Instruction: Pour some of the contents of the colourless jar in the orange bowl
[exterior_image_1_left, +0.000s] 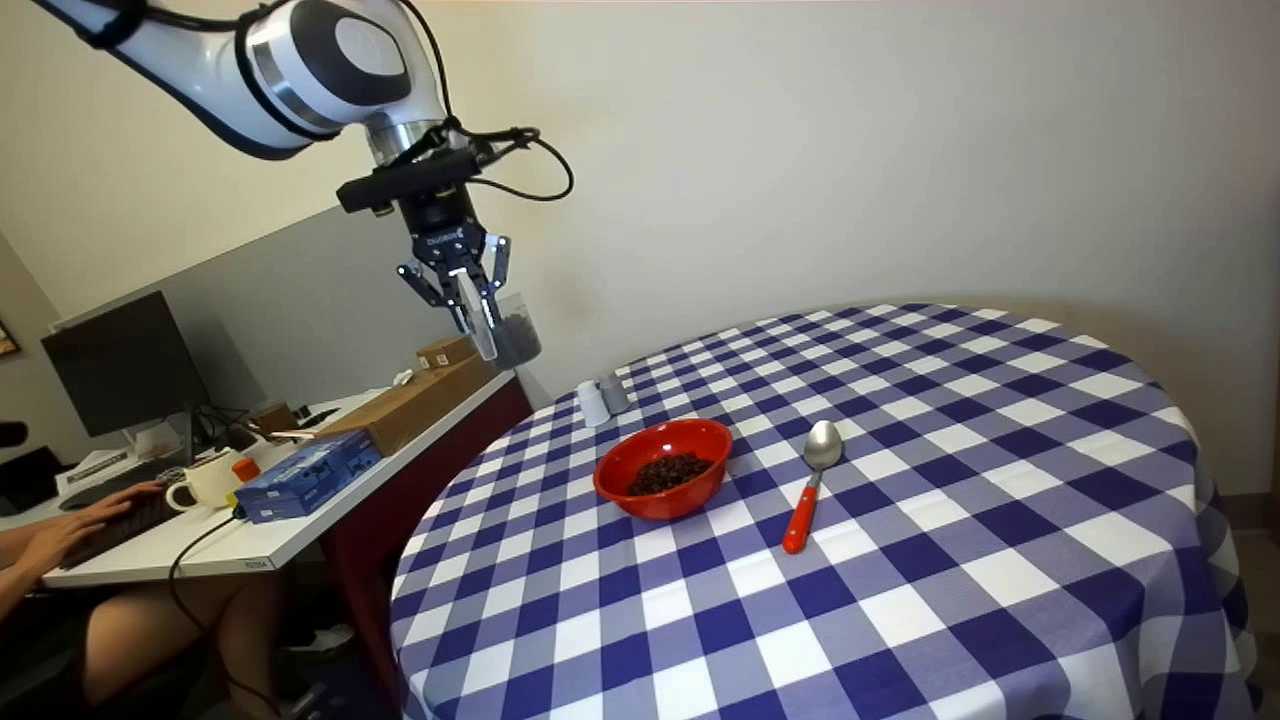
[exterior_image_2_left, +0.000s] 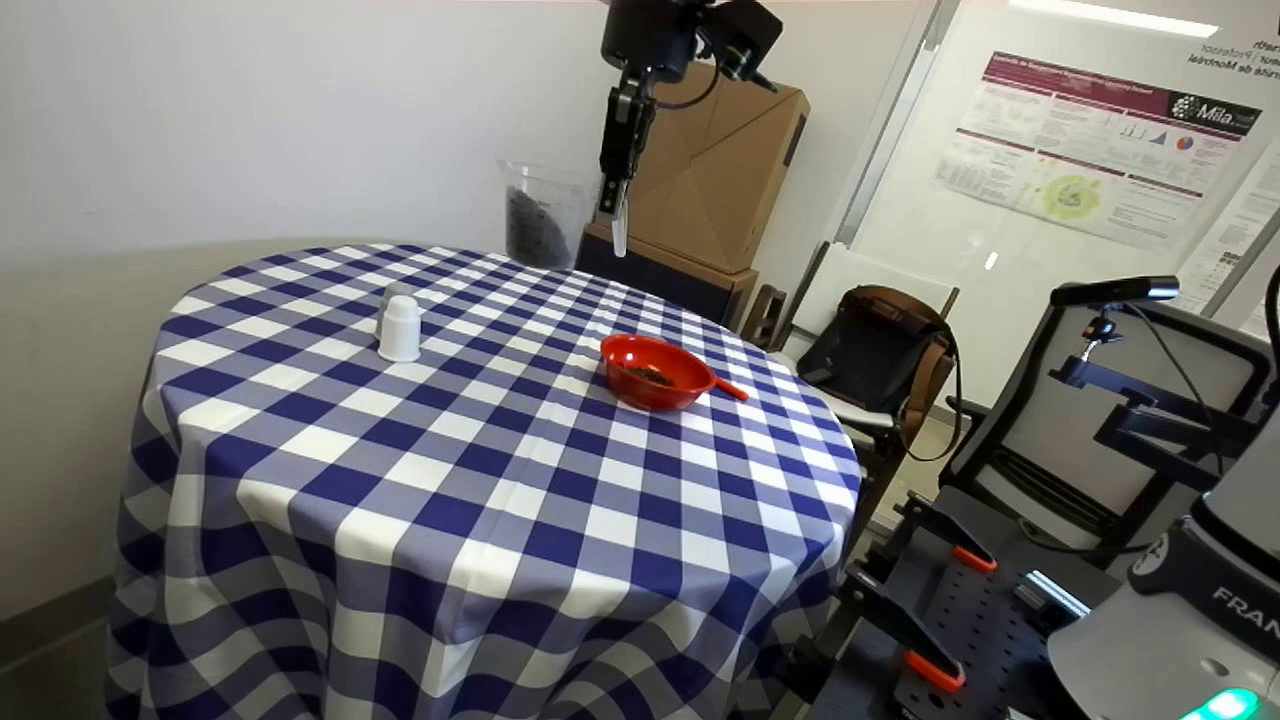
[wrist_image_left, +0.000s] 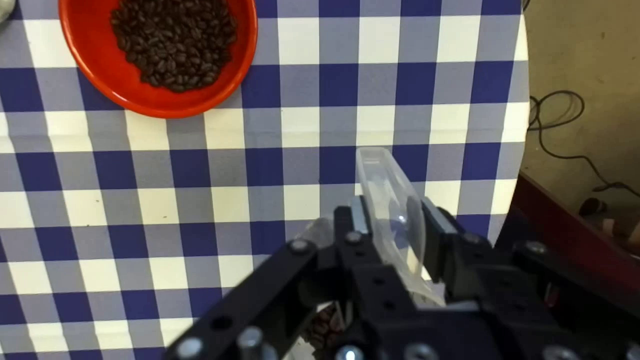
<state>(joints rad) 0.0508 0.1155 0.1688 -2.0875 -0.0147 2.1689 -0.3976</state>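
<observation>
In an exterior view, holds dark contents in the clear jar, midair, ten o'clock from the red bowl of beans. Bends the arm in from ten o'clock, with the gripper clamped on the jar's handle.

In an exterior view, shows the contents heaped on the jar's nine-o'clock side; hangs from twelve. Reads "Mila" on a poster at two o'clock, "FRAN" on the robot base at four.

In the wrist view, pinches the handle between the fingers at five o'clock, with the bowl at ten.
</observation>
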